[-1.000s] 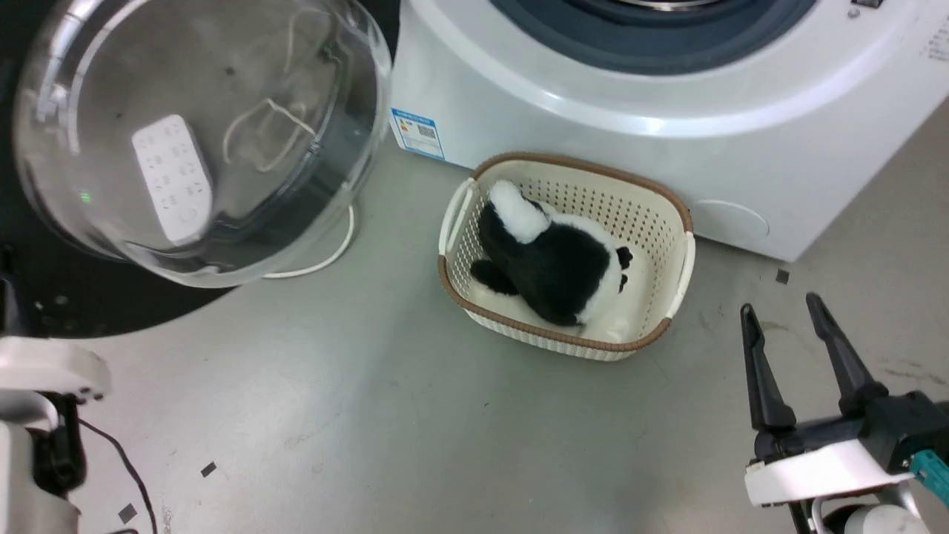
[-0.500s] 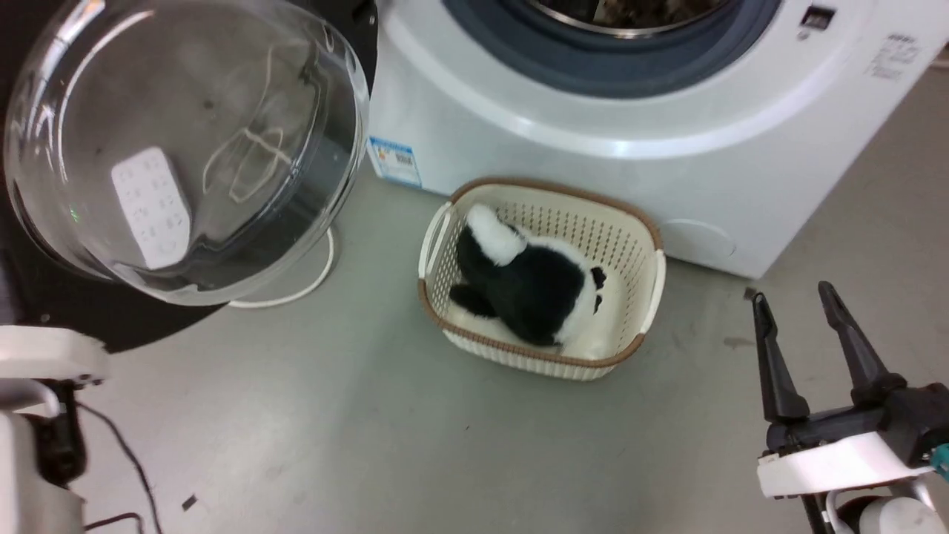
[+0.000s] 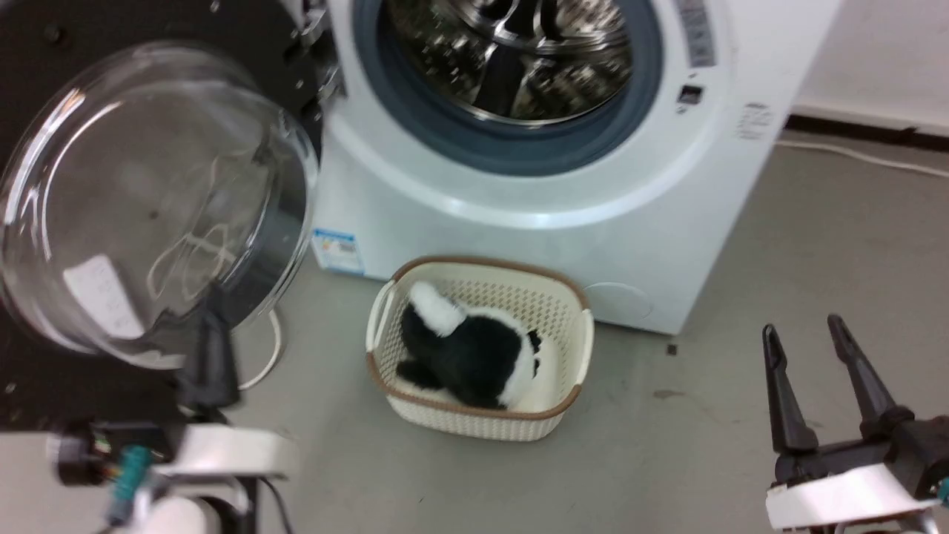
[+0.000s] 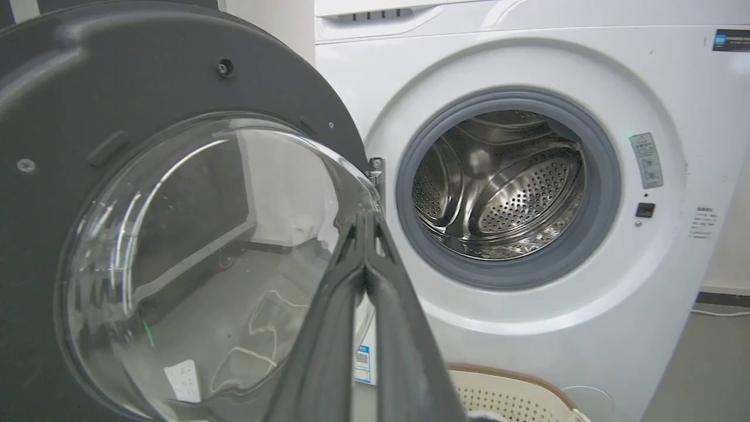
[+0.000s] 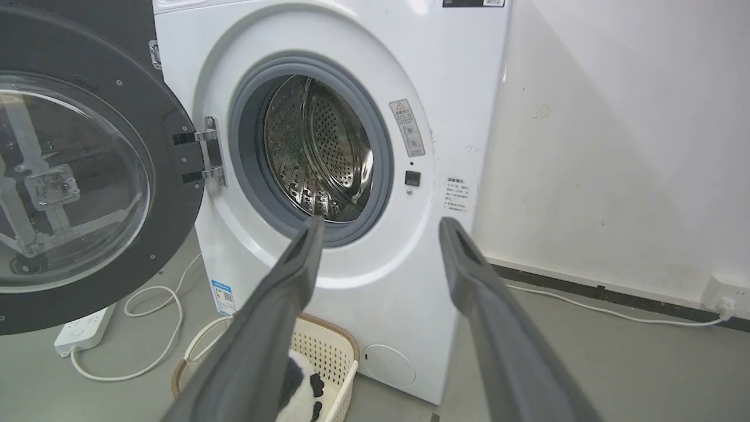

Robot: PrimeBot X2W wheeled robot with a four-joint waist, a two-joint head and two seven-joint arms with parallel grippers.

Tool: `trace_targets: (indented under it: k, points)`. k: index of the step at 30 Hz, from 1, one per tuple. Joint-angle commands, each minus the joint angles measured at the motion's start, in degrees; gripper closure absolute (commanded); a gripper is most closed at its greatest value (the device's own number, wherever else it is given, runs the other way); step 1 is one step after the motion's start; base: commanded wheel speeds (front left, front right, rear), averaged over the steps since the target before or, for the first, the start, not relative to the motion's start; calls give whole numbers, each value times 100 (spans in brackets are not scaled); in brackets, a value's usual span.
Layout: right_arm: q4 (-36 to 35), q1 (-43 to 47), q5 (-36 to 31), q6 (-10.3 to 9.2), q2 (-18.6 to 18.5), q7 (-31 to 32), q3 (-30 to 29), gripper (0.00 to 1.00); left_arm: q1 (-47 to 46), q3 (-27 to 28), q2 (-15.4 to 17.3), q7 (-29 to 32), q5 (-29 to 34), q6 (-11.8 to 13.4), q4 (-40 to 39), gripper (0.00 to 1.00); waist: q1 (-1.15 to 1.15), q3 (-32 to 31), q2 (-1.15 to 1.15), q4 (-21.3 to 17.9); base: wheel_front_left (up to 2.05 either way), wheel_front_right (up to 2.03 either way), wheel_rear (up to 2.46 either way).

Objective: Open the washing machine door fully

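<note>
Black washing machine door [image 3: 148, 200] hung wide open just ahead of the left gripper [image 4: 364, 221], which was clenched on nothing. Head camera tilted up, door didn't seem to move; right gripper [image 3: 804, 328] spread, idle, so opening looked done.

Head view tilted upward, left end effector [image 3: 211, 319] now raised before the washing machine door [image 3: 148, 208]

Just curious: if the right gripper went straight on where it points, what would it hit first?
Most likely the washing machine: the open right gripper aims at its front, by the rim of the drum. Depth is hard to judge.
</note>
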Motion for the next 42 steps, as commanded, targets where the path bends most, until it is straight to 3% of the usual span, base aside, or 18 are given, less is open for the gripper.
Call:
trace_targets:
  k: [1, 5, 6, 7, 8, 11, 20, 42]
  points:
    - [-39, 105, 7, 5, 15, -24, 17, 0, 178, -117, -87, -25, 45, -31, -24, 100, 1, -227, 0, -234, 0, 0, 0]
    - [-62, 180, 25, 5, 15, -24, 7, 0, 372, -358, -209, -25, 105, -35, 27, 100, 1, -311, 0, -340, 0, 0, 0]
    - [-57, 229, 64, 5, 15, -24, -8, 0, 494, -512, -264, -25, 162, 10, 69, 35, 1, -364, 0, -406, 0, 0, 0]
    - [-57, 229, 64, 5, 15, -24, -8, 0, 494, -512, -264, -25, 162, 10, 69, 35, 1, -364, 0, -406, 0, 0, 0]
    - [-51, 255, 92, 5, 15, -24, -8, 0, 558, -585, -287, -25, 183, 44, 83, 0, 1, -386, 0, -443, 0, 0, 0]
    - [-32, 373, 198, 5, 15, -24, -1, 0, 774, -843, -340, -25, 267, 196, 126, 0, 1, -419, 0, -553, 0, 0, 0]
    - [45, 523, 308, 5, 15, -24, 41, 0, 931, -1124, -308, -25, 444, 201, 613, 0, 1, -437, 0, -652, 0, 0, 0]
    - [247, 552, 358, 5, 15, -24, 128, 0, 805, -1012, -177, -25, 402, 226, 841, 0, 1, -449, 0, -703, 0, 0, 0]
